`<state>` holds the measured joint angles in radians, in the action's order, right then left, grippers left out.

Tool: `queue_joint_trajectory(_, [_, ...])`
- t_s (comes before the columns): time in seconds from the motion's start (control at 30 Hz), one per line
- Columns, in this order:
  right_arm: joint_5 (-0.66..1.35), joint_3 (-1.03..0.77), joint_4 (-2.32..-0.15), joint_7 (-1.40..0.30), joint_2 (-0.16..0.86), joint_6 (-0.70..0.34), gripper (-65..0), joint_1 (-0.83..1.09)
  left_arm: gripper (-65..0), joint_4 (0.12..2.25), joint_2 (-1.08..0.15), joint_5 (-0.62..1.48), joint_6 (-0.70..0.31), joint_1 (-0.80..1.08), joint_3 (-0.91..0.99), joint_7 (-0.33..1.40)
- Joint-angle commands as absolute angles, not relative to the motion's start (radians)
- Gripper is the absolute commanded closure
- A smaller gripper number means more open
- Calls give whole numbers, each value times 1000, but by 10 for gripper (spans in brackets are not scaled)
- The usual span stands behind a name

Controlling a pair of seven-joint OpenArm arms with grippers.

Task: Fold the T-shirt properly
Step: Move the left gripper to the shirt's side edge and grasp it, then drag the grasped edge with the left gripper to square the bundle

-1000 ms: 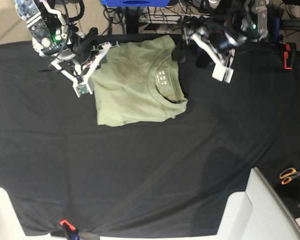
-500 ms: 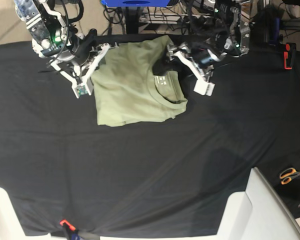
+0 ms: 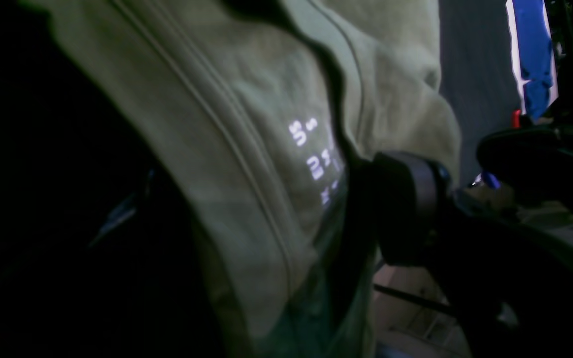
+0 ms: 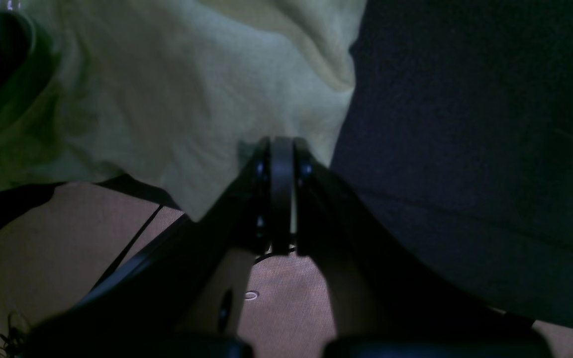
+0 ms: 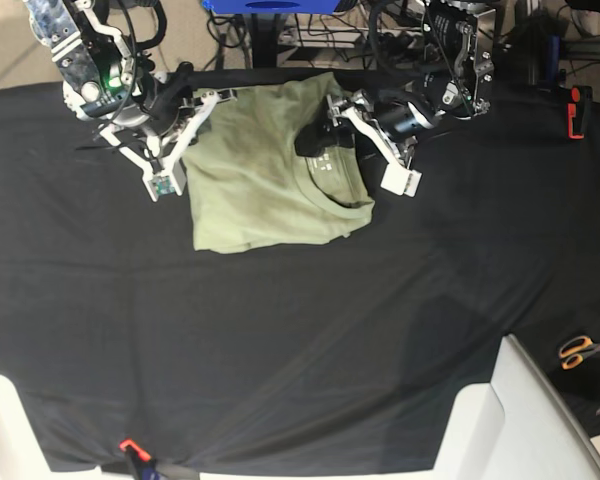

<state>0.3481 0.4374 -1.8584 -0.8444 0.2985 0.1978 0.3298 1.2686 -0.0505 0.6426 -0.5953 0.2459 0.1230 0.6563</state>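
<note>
1. The T-shirt is soft, pale green cotton, folded into a rough rectangle with a ribbed crew collar and white label marks
2. It lies on the black cloth worktop, near the far edge
3. The right pincer is shut and empty near the shirt's edge
4. The left pincer stands wide over the collar, one finger against the fabric, gripping nothing
5. Orange-handled scissors lie well apart

Both arms: white & black links, green LEDs, black cables, black jaws.
</note>
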Motion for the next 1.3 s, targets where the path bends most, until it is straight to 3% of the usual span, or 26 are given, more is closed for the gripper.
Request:
queue_joint_trajectory(0.0, [348,432,-1873,-831,302,194,-8,326,-515,1241,-48,588,-559,237,117,708])
queue_joint_trajectory(0.07, [348,432,-1873,-829,302,194,-8,326,-502,1196,-48,588,-559,223,117,708])
queue_joint_trajectory(0.13, [348,430,-1873,-808,302,194,-8,326,-431,1179,-48,588,-559,222,117,708])
queue_joint_trajectory(0.4, [348,429,-1873,-719,302,203,-8,334,0,1170,-56,585,-559,202,90,710])
queue_joint_trajectory(0.67, [348,331,-1873,-727,272,202,-8,338,0,1184,-127,585,-559,147,-39,716])
queue_joint_trajectory(1.0, [348,266,-1837,-722,271,197,-8,354,0,1179,-338,582,-558,-110,-492,808])
queue_joint_trajectory(1.27, [348,265,-1837,-725,272,197,-8,348,0,1181,-447,582,-558,-275,-679,845])
